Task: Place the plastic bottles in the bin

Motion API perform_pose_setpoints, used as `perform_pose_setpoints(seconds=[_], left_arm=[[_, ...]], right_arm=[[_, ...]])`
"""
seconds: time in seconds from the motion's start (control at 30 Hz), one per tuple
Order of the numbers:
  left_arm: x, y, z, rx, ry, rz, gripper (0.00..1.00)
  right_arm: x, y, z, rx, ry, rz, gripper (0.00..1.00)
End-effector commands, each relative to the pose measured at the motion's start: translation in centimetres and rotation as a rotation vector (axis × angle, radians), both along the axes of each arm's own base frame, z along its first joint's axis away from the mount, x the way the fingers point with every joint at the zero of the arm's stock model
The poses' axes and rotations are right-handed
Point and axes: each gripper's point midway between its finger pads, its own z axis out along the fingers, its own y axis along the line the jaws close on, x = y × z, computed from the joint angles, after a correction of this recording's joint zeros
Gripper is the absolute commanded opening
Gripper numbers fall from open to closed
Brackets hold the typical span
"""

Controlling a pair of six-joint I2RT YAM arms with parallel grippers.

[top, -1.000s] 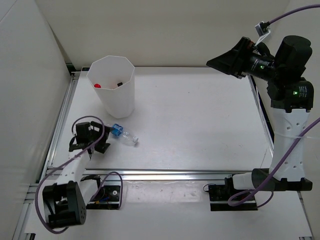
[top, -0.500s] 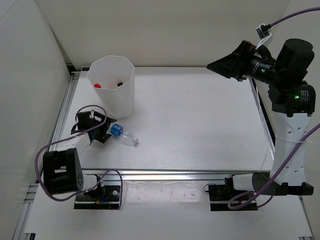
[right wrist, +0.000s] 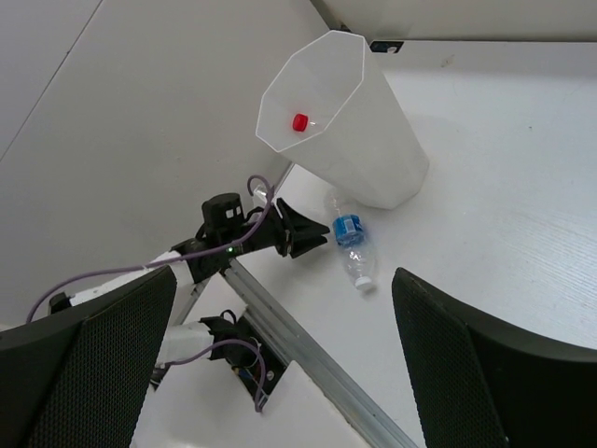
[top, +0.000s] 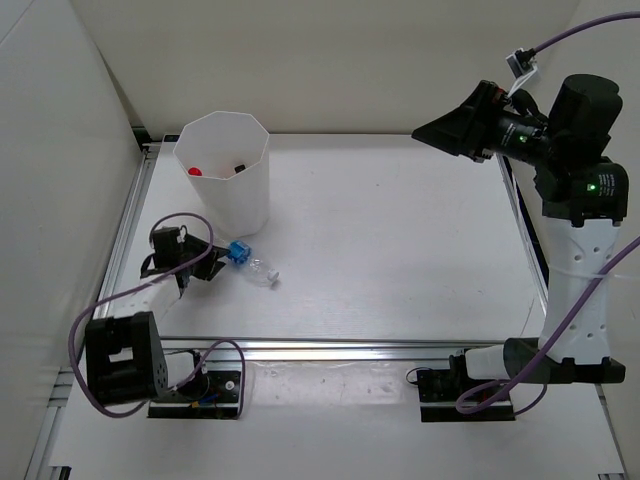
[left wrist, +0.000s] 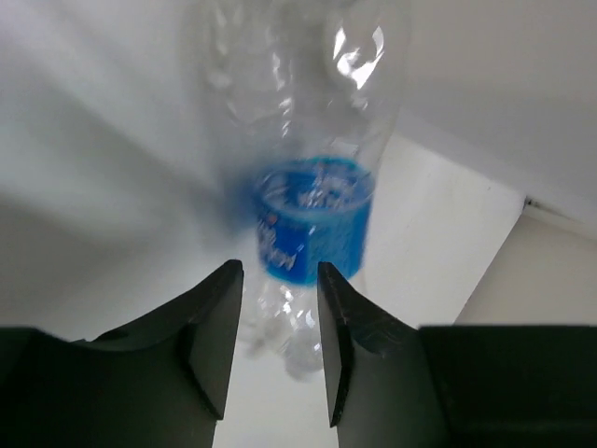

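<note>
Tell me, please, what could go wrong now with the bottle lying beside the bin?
1. The left pincer does not hold the bottle yet and has only its fingertips by the label, so the bottle may slip or swing when lifted.
2. The tall bin stands close beside them. A low lift could knock its wall.

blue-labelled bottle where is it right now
Top view: the blue-labelled bottle lies on the left of the table, just on the near side of the bin, not yet held, with the left gripper's fingertips beside its label.
</note>
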Motion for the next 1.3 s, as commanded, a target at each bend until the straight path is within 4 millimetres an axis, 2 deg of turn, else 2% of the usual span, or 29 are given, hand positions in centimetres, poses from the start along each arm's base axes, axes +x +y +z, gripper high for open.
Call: perform_pose_setpoints(seconds=[0.0, 0.1, 0.13, 0.2, 0.27, 0.33, 0.43, 0.47, 0.53, 0.6, 0.63, 0.7, 0.73, 0.8, 0.93, 1.13, 1.27], left_arm=[[-2.2, -0.3, 0.4, -0.001, -0.047, -0.022, 0.47], [-4.4, -0.5, -0.7, -0.003, -0.044, -0.026, 0.5], [-4.6, -0.2, -0.1, 0.005, -0.08, -0.014, 0.63], [-5.0, 0.1, -0.1, 0.008, -0.095, -0.001, 0.81], [-5.0, 0.1, 0.4, 0.004, -0.112, -0.001, 0.94], [-4.1, 0.4, 1.7, 0.017, -0.143, 0.005, 0.98], [-3.1, 0.6, 2.1, 0.051, -0.139, -0.025, 0.99], [-2.9, 0.4, 1.2, 0.049, -0.101, -0.042, 0.99], [-2.0, 1.1, 1.2, 0.089, -0.089, -0.02, 0.99], [-1.6, 1.1, 0.1, 0.108, -0.042, -0.017, 0.99], [-0.9, 1.1, 0.5, 0.116, -0.048, -0.019, 0.99], [-0.2, 1.1, -0.2, 0.131, -0.019, -0.029, 0.99], [0.6, 0.7, 0.1, 0.132, -0.03, -0.042, 0.99], [0.8, 0.6, -1.1, 0.141, 0.011, -0.054, 0.99], [2.1, 0.1, -1.4, 0.139, 0.025, -0.075, 0.99], [2.7, -1.2, -2.7, 0.135, 0.067, -0.117, 0.99], [2.5, -2.0, -3.5, 0.092, 0.095, -0.141, 0.92]], right_arm=[[0.2, 0.2, 0.9, 0.005, -0.033, 0.03, 1.0], [0.5, 0.4, 0.8, 0.007, -0.031, 0.042, 1.0], [0.4, 0.5, 0.8, 0.015, -0.023, 0.05, 1.0], [0.6, 0.6, 0.8, 0.024, -0.013, 0.059, 1.0], [0.6, 0.7, 0.5, 0.025, -0.003, 0.068, 1.0], [0.5, 0.8, 0.7, 0.032, -0.005, 0.076, 1.0], [0.6, 0.8, 0.4, 0.032, 0.004, 0.076, 1.0], [0.6, 0.8, 0.4, 0.032, 0.004, 0.076, 1.0], [0.5, 0.8, 0.8, 0.032, -0.006, 0.076, 1.0], [0.5, 0.8, 0.8, 0.032, -0.007, 0.076, 1.0], [0.5, 0.8, 0.8, 0.032, -0.007, 0.076, 1.0], [0.1, 0.5, 0.7, 0.015, -0.025, 0.056, 1.0], [0.0, 0.5, 0.6, 0.015, -0.016, 0.056, 1.0], [-0.2, 0.4, 0.3, 0.002, -0.02, 0.047, 1.0], [-0.7, 0.2, 0.3, -0.008, -0.029, 0.038, 1.0], [-0.5, -0.1, -0.5, -0.026, -0.014, 0.012, 1.0], [-0.4, -0.2, -0.8, -0.034, -0.012, 0.003, 1.0]])
